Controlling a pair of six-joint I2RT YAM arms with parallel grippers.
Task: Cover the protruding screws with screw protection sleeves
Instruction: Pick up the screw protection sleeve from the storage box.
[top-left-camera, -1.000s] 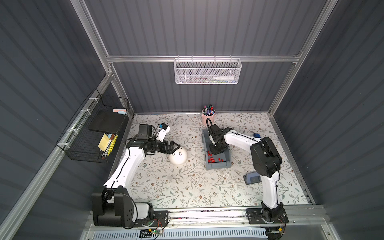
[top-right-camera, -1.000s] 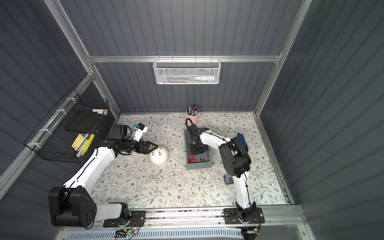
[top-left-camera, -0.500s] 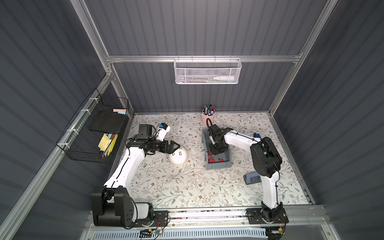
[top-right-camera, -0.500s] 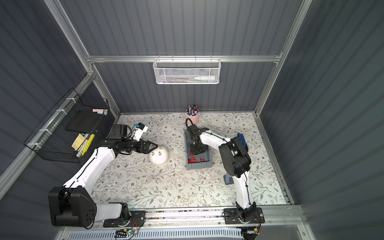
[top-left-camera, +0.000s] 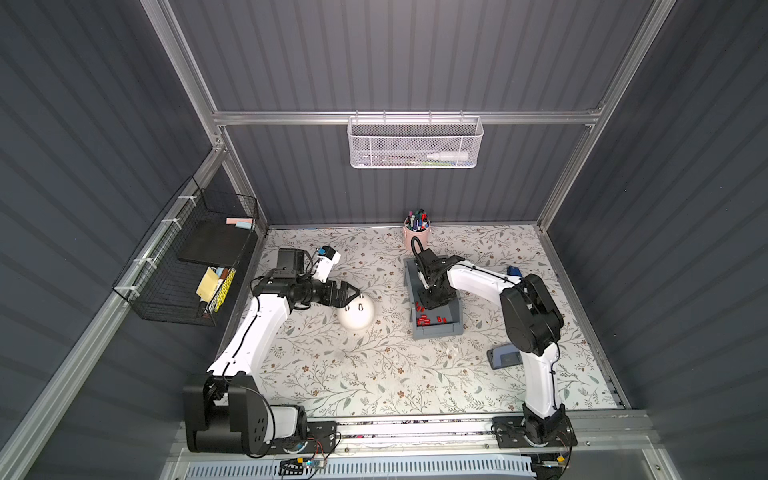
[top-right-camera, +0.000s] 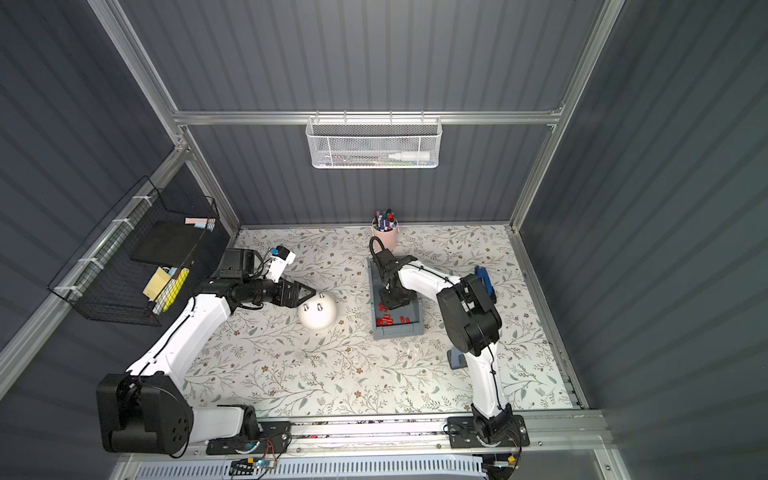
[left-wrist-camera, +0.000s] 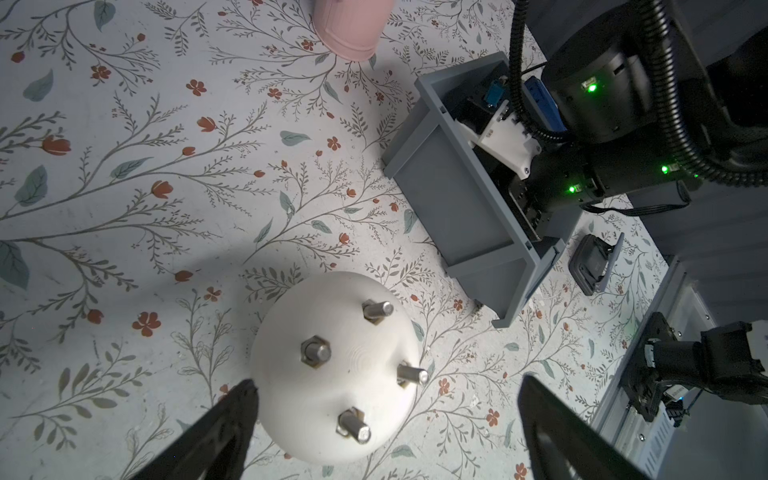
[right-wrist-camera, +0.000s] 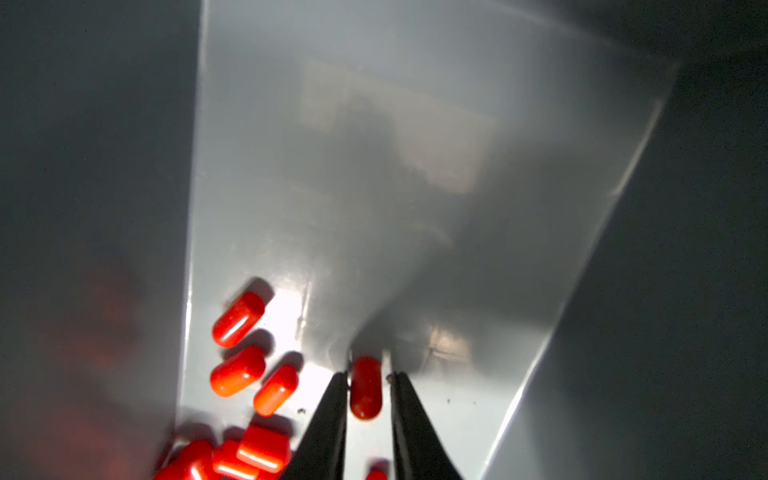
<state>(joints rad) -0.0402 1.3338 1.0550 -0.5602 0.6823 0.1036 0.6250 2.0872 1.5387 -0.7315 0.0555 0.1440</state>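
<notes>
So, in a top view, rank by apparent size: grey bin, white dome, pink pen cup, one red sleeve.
1. grey bin
2. white dome
3. pink pen cup
4. red sleeve, tiniest

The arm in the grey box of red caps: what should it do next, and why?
Probably close the right gripper on the tiny red cylindrical cap lying between its jaws in the grey plastic bin. Gaps seem to show beside it, so it looks straddled, not pinched, and the four silvery screws on the white dome are bare.
</notes>
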